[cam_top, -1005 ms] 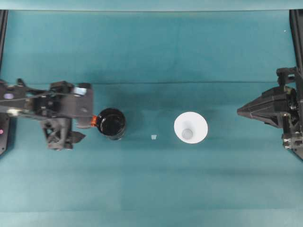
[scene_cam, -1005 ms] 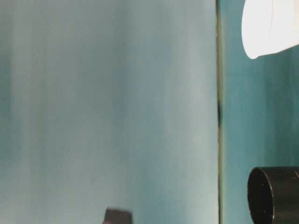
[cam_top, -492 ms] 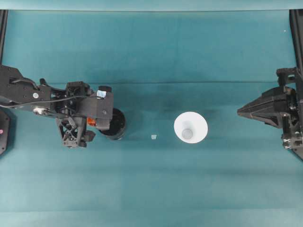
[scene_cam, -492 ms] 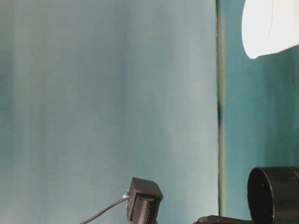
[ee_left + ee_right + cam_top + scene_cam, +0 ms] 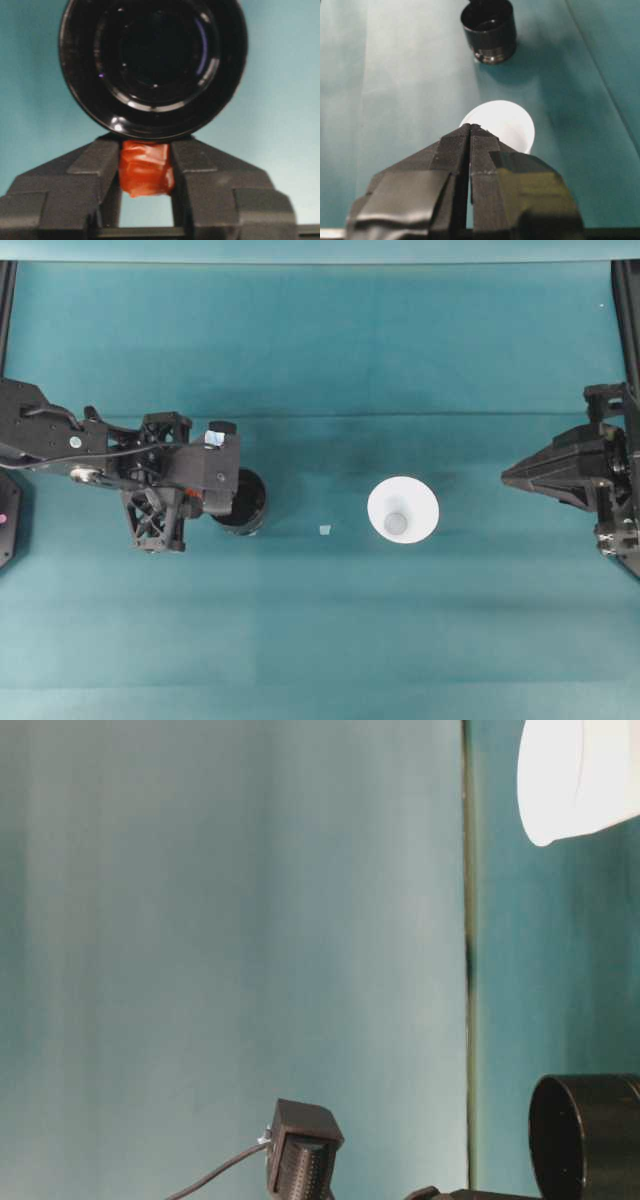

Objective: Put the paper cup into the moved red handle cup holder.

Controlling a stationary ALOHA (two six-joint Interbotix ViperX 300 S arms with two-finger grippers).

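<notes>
The red handle cup holder (image 5: pixel 243 502) is a glossy black round cup standing left of centre on the teal cloth. Seen from the left wrist, the holder (image 5: pixel 152 65) opens upward and its orange-red handle (image 5: pixel 145 169) sits pinched between the two black fingers (image 5: pixel 97 160). My left gripper (image 5: pixel 205 502) is shut on that handle. The white paper cup (image 5: pixel 402 510) stands upright right of centre, rim up. My right gripper (image 5: pixel 507 476) rests shut at the right edge, pointing at the paper cup (image 5: pixel 506 120) with the holder (image 5: pixel 488 30) beyond it. The table-level view catches the paper cup (image 5: pixel 575 780) and the holder (image 5: pixel 585 1135).
A tiny pale scrap (image 5: pixel 324 530) lies on the cloth between holder and cup. Black frame rails (image 5: pixel 626 300) run along both side edges. The left arm's wrist camera (image 5: pixel 300 1155) hangs above the holder. Open cloth stretches in front of and behind both objects.
The left arm has swung in from the left edge over the holder's handle side, and its gripper now grips the handle. Holder, paper cup and right arm have stayed put.
</notes>
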